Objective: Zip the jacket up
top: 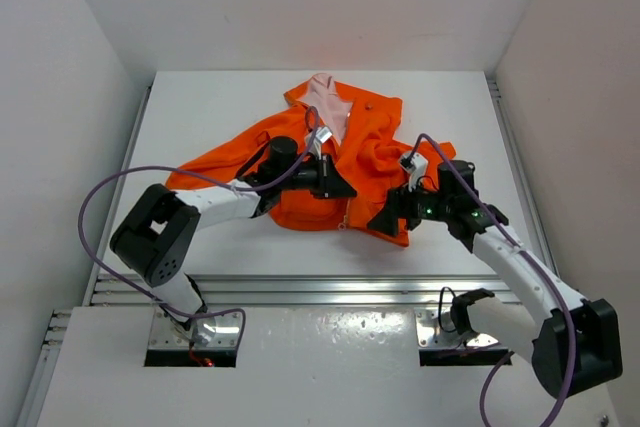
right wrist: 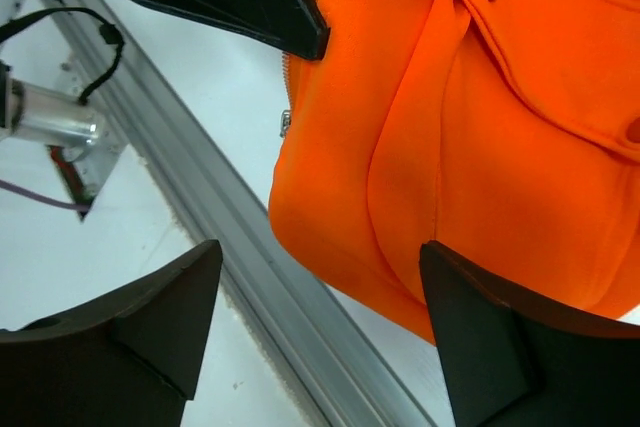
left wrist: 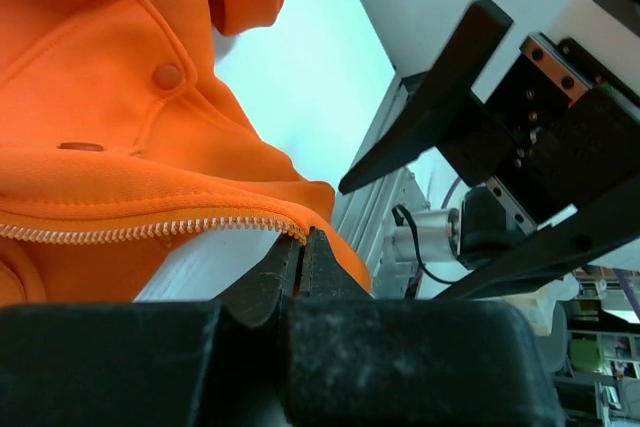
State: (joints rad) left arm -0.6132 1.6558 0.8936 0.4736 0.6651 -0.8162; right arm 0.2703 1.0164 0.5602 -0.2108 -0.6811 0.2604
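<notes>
Left wrist view: left pincer (left wrist: 300, 257) together, clamped on the jacket (left wrist: 120, 147) front edge above the bottom end of the zipper teeth (left wrist: 150, 230); jacket lies rumpled on the counter (top: 200, 107). Right pincer (right wrist: 320, 252) apart, just beside that edge, holding nothing. Risk: it bites loose fabric instead of the slider (right wrist: 285, 124), or the thin left grip slips and teeth misalign.

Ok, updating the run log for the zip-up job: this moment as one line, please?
left hand: shut on jacket zipper edge above hem | right hand: open, by hem | zipper: unzipped
</notes>
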